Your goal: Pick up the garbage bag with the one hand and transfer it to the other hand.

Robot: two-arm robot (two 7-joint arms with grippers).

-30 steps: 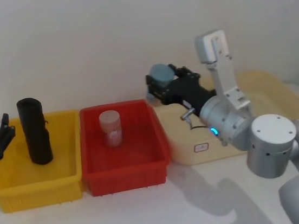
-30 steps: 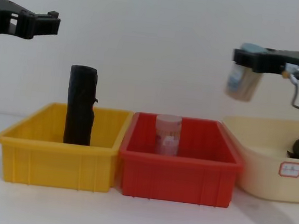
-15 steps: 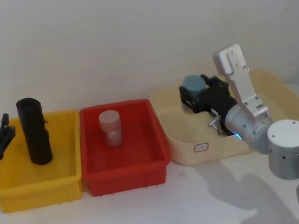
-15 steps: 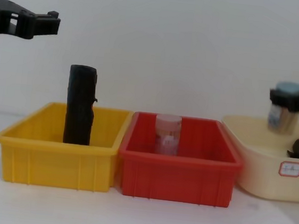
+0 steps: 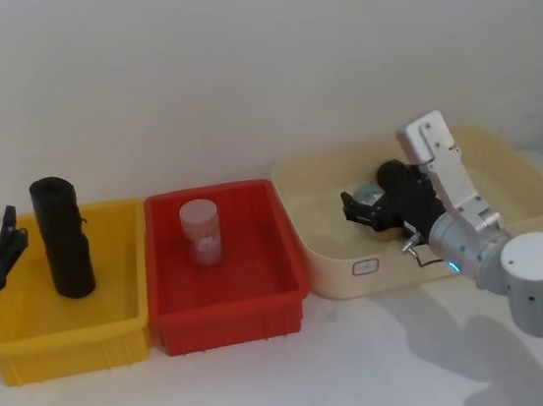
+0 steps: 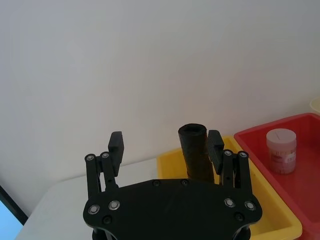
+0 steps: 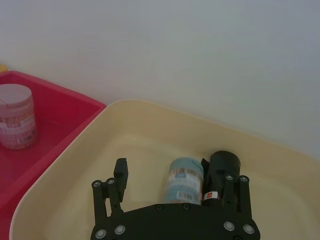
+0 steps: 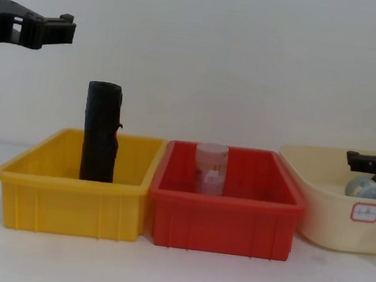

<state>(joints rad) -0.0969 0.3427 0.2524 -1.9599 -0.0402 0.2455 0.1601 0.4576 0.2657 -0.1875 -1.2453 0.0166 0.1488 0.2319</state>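
The right claw (image 7: 172,192) is lowered into the cream tub (image 5: 503,150), fingers spread around a teal-capped bottle (image 7: 184,180) lying beside the garbage bag (image 7: 220,172). The left claw (image 6: 165,147) is held open, raised above the yellow bin (image 5: 30,332).

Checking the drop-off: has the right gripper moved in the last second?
Yes. The right gripper came down from above the red bin's right rim into the cream tub, over the teal-capped bottle.
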